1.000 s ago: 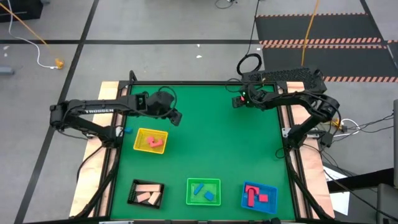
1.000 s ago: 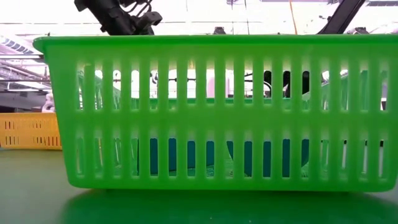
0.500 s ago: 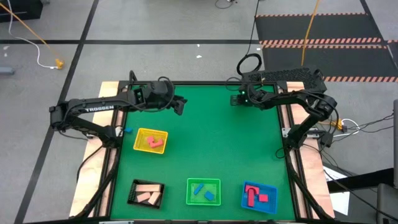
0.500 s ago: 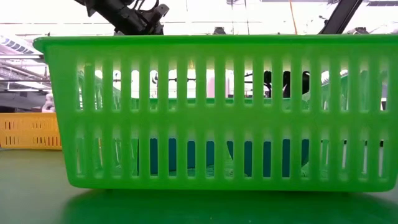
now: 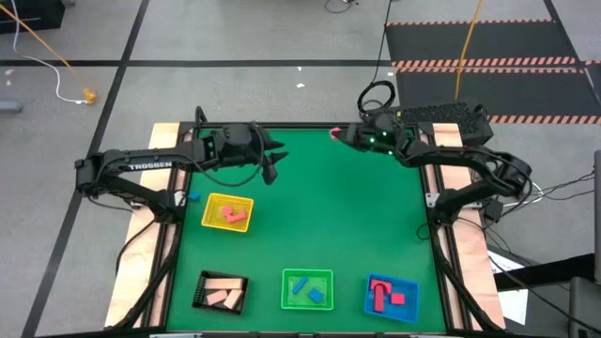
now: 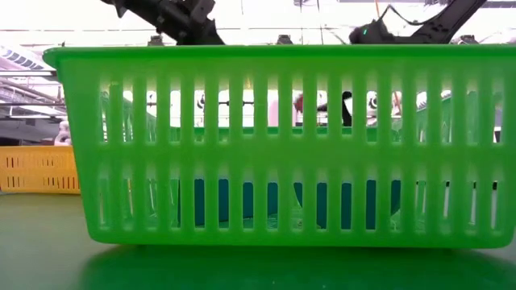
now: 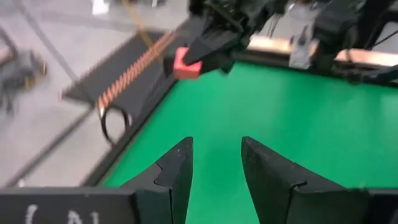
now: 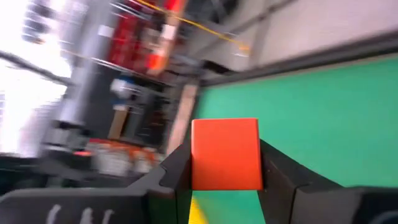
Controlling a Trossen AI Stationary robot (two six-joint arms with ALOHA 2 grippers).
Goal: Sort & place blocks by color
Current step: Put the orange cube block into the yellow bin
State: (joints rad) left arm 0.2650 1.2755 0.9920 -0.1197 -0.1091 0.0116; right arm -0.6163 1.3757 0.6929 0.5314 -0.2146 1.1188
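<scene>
Over the green table [image 5: 319,216], my right tool [image 5: 340,134] had just clamped and lifted a red block [image 8: 225,154]; my left tool [image 7: 214,167] hung half-open, empty.

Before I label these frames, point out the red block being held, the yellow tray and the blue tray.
red block [image 8: 225,154], right wrist view, its front face.
yellow tray [image 5: 246,205], high view, its rim.
blue tray [image 5: 411,286], high view, its rim.

green basket [image 6: 274,145]: glossy slotted plastic | table [image 5: 319,225]: matt green | red block [image 8: 225,154]: smooth
</scene>
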